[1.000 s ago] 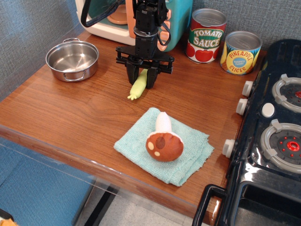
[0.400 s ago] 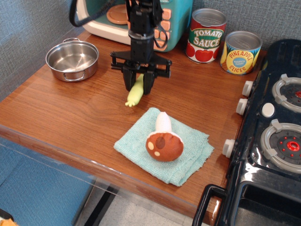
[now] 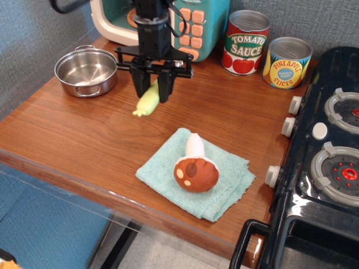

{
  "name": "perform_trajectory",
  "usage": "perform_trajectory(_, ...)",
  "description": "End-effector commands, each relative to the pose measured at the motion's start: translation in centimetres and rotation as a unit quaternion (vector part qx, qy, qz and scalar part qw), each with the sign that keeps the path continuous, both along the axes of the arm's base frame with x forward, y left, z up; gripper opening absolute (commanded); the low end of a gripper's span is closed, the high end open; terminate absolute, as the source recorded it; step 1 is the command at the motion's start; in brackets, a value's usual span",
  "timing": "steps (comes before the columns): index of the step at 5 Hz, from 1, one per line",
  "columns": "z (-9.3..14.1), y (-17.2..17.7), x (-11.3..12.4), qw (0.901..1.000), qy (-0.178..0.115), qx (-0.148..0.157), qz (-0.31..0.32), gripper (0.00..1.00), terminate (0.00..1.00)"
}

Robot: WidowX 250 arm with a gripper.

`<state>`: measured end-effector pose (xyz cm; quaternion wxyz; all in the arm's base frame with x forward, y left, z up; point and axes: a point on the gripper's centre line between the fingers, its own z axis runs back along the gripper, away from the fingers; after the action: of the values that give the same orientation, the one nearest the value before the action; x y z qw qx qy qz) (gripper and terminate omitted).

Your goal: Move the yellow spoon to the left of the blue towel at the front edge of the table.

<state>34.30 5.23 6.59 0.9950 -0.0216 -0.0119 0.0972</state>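
Note:
My gripper (image 3: 150, 96) is shut on the yellow spoon (image 3: 146, 102), a pale yellow-green tapered stick. It hangs lifted above the brown table (image 3: 73, 134), its narrow tip pointing down-left. The blue towel (image 3: 216, 188) lies folded near the front edge, right of the spoon and below it in the view. A brown-capped toy mushroom (image 3: 195, 167) lies on the towel.
A steel pot (image 3: 86, 70) stands at the back left. A teal toy appliance (image 3: 193, 22) is behind the arm. Tomato sauce (image 3: 245, 42) and pineapple (image 3: 287, 62) cans stand at the back right. A black toy stove (image 3: 331, 162) fills the right side.
The gripper has lifted the yellow spoon off the table and carried it left, away from the towel's top corner.

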Motion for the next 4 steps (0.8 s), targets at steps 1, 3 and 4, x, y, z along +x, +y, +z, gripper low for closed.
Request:
perform_trajectory(1,0.8,1.9,-5.2,0.9916,-0.032,0.034,-0.121,0.0,0.0)
perform_trajectory(3,-1.0,3.6,-7.5,0.9934,-0.047,0.078,-0.07,0.0,0.0)
perform_trajectory(4,-1.8,4.3,-7.8,0.9942,-0.037,0.083,-0.058,0.0,0.0)
